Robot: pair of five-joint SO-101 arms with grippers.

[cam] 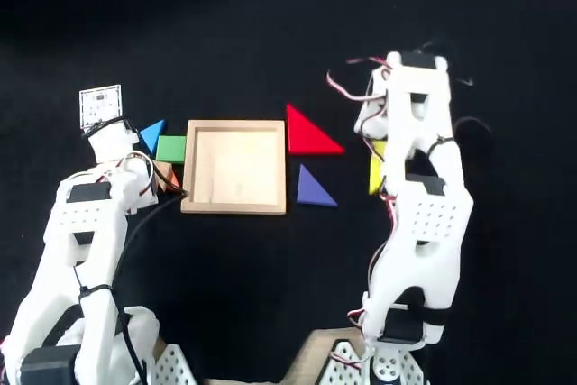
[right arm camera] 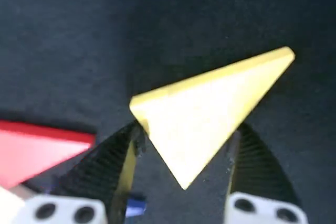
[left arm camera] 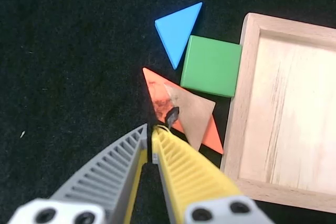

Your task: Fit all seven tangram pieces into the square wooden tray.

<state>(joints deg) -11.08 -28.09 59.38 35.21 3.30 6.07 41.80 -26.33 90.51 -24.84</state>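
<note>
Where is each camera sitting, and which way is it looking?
High view: fixed above the table, looking down on the wooden tray and both white arms.
Left wrist view: on the left arm, looking past its shut claw at the orange triangle, green square and tray.
Right wrist view: on the right arm, looking past its claw at the yellow triangle.
Shared: high and left wrist views both show the tray and green square.

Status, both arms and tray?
Left end effector shut, at orange triangle. Right end effector around yellow triangle. Tray not yet filled.
</note>
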